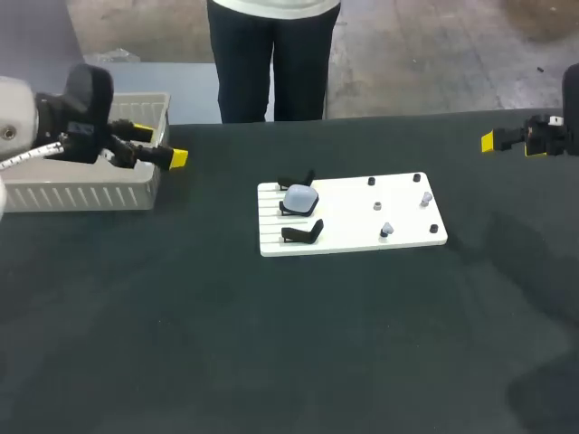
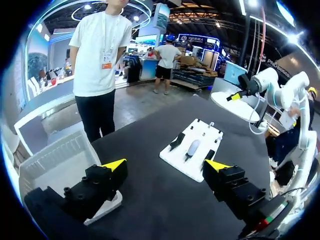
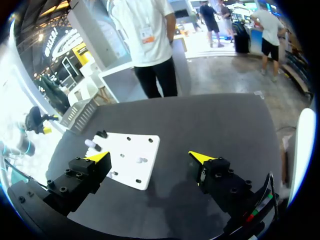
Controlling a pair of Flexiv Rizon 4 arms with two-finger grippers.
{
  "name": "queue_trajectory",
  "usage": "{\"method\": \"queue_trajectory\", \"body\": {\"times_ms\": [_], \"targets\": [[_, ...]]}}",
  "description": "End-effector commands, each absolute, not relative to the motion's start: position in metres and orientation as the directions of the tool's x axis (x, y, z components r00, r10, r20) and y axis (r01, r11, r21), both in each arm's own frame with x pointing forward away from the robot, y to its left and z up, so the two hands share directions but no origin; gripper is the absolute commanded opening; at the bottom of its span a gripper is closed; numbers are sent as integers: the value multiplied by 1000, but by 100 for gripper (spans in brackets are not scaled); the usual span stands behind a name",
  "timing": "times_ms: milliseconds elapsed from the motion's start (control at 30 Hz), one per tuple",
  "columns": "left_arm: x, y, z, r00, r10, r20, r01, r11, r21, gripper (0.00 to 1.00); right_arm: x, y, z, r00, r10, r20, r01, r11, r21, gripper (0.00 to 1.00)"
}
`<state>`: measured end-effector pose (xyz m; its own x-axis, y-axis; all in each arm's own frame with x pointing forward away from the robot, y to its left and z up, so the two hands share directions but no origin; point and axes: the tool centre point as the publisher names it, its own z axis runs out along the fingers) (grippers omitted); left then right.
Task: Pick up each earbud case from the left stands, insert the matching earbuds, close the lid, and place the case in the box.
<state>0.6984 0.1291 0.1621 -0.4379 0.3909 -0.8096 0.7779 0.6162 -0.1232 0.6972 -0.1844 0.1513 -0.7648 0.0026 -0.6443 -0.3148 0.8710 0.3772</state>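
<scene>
Earbud case (image 1: 300, 196): we see one pale case seated on the middle of three black stands (image 1: 303, 233), at the left edge of the white board (image 1: 353, 221).
Earbuds (image 1: 386, 230): small pale pieces on the board's right half, apart from the case.
Box (image 1: 90, 192): pale bin at the far left of the worktop (image 1: 271, 344), well apart from the board.
Left end effector (image 1: 161, 145): we find it over the box's right rim, fingers apart, gripping nothing.
Right end effector (image 3: 150, 157): at the worktop's far right, fingers apart, gripping nothing.
</scene>
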Motion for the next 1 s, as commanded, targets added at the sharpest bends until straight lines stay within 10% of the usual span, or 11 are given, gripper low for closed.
{"method": "queue_trajectory", "body": {"times_ms": [33, 1000], "targets": [[705, 125, 158, -35, 598, -801, 990, 129, 54, 100, 698, -185, 151, -765, 2, -644, -317, 869, 379, 100], [692, 93, 148, -49, 599, -799, 985, 160, 59, 100, 698, -185, 151, -765, 2, -644, -317, 869, 379, 100]]}}
